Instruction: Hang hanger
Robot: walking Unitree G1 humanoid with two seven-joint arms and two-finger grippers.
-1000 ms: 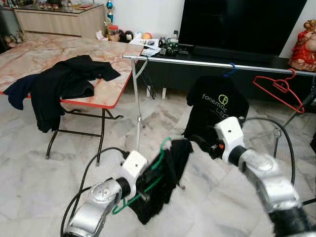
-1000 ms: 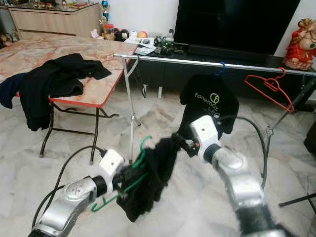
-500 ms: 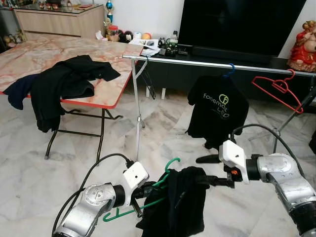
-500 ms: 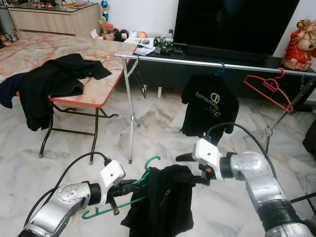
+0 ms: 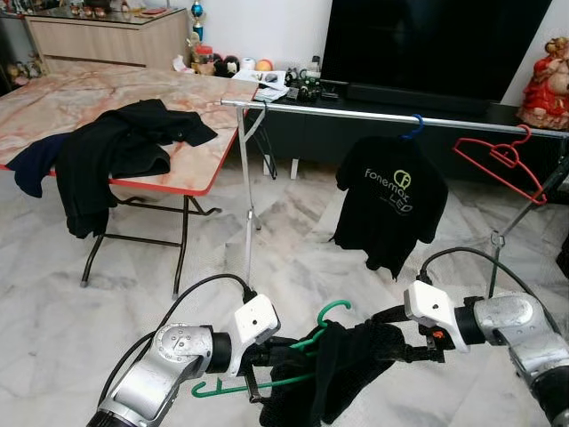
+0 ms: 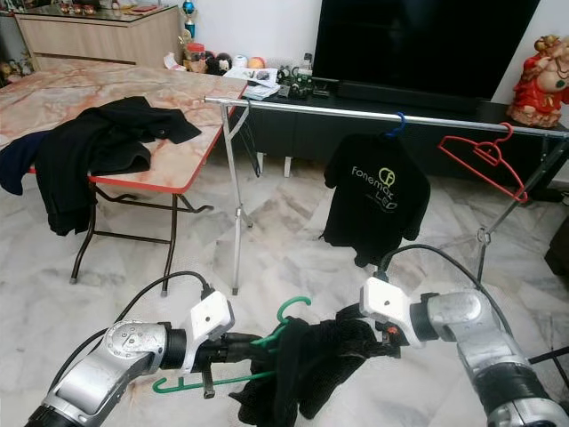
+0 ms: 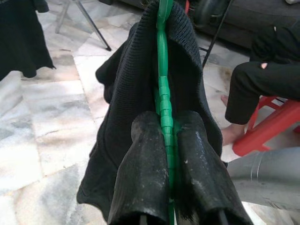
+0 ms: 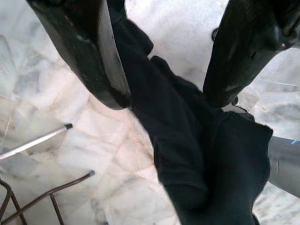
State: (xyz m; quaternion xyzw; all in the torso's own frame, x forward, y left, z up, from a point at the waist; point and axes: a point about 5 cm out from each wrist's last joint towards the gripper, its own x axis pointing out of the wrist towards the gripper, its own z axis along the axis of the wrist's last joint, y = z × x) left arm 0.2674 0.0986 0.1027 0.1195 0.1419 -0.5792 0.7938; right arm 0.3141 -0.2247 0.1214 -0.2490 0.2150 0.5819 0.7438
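Note:
A green hanger [image 5: 332,310] carries a black knitted garment [image 5: 347,366] low over the floor in front of me. My left gripper [image 7: 167,123] is shut on the hanger's green bar, with the cloth bunched just past its fingers. At the garment's right side my right gripper [image 5: 392,322] is open, and a fold of the black cloth [image 8: 176,140] runs between its spread fingers. Behind them a silver clothes rail [image 5: 356,113] crosses the room. A black printed T-shirt [image 5: 391,203] hangs from it on a blue hanger, with a bare red hanger [image 5: 500,160] further right.
A folding table [image 5: 206,169] with a red edge stands at the left, with dark clothes [image 5: 116,147] piled on it. A large TV [image 5: 427,40] on a low unit is behind the rail. A person's legs [image 7: 269,77] and a red stool [image 7: 269,124] are nearby. The floor is marble tile.
The right arm has come down from beside the garment's top to its right side. The hanger has swung from steeply tilted to nearly level, and the garment now stretches toward the right gripper.

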